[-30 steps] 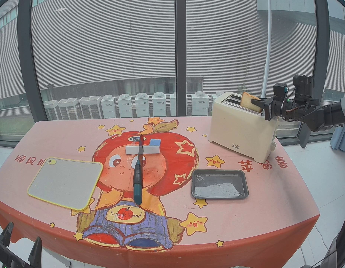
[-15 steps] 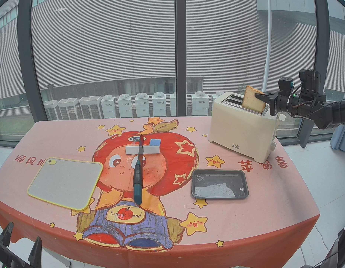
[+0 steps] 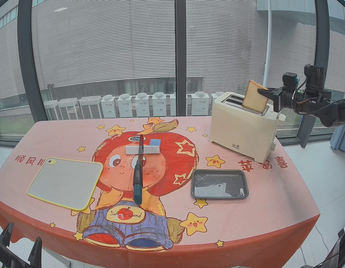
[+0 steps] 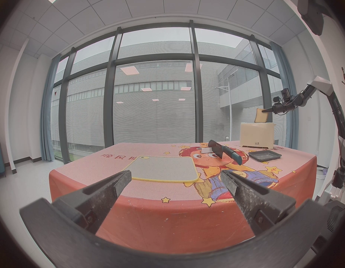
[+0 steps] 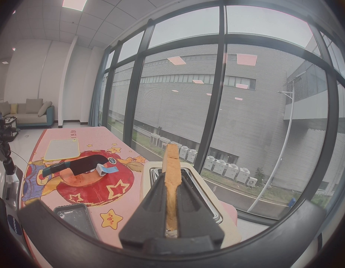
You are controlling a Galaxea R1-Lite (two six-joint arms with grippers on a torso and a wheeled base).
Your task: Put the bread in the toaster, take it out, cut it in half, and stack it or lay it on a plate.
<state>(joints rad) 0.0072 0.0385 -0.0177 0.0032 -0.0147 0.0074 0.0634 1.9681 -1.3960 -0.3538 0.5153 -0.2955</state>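
Jaws of the right gripper (image 3: pixel 264 92) are squeezed shut on the bread (image 3: pixel 254 97), one on each flat side. The bread stands up, tipped a little, right over the toaster (image 3: pixel 241 131). Its low edge is at the mouth of a slot, and I cannot tell if it is all the way out. The toaster sits at the far right of the table (image 3: pixel 254 213).

The bread looks brown, so I think this is the take-it-out step. Next comes the cutting. For that, the bread should go straight up until its low edge is free of the slot. If it goes sideways too soon, it could catch on the slot rim and tug the toaster.

Then the bread has a long trip to the cutting board (image 3: pixel 64 183), which lies at the near left, well apart from the toaster. The knife (image 3: pixel 137 175) lies in the middle of the table, with its blade resting on a small white and blue block (image 3: pixel 152 147). The dark tray (image 3: pixel 247 185) sits just near of the toaster. Carried high, the bread can pass over all of them.

Open air is above the toaster. The big window is close behind it, so there is little room on the far side.

The left gripper (image 4: pixel 175 177) hangs low off the near left edge of the table. Its jaws are wide apart and hold nothing.
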